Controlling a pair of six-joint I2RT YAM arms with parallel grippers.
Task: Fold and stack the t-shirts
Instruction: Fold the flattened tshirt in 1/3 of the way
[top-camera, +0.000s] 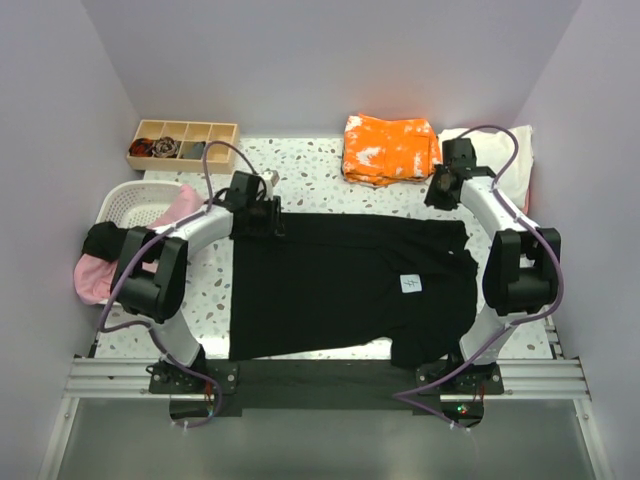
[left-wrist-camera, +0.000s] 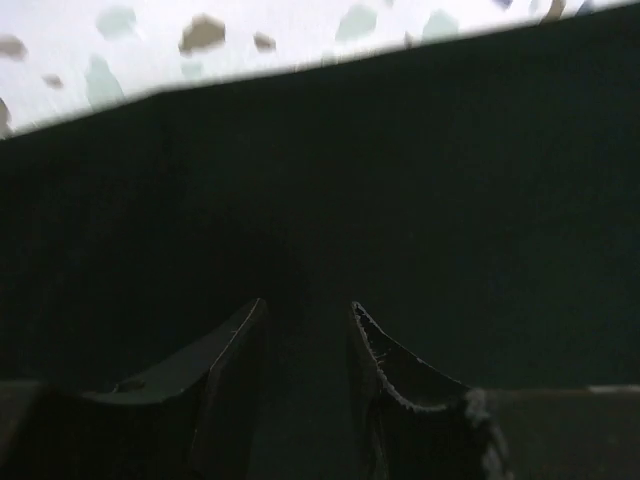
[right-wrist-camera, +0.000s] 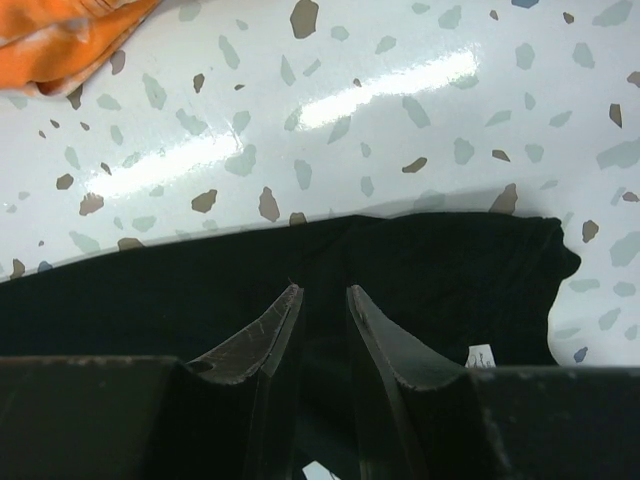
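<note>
— Black shirt (top-camera: 340, 290)?
— Spread flat mid-tabletop (top-camera: 310, 170), white label (top-camera: 410, 284) showing. Orange shirt (top-camera: 388, 148) folded at the far edge.
— Claws?
— Left claw (left-wrist-camera: 305, 310) at the black shirt's far left corner, right claw (right-wrist-camera: 323, 290) at its far right. Fingers nearly together over cloth. Cannot tell if either is pinching it.

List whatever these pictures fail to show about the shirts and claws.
- Left claw, left wrist view: dark and blurred; grip on the black shirt unclear.
- Right claw, right wrist view: shadowed gap; grip unclear.
- Cream shirt, top view: partly behind the right arm.
- Tray contents, top view: too small.
</note>
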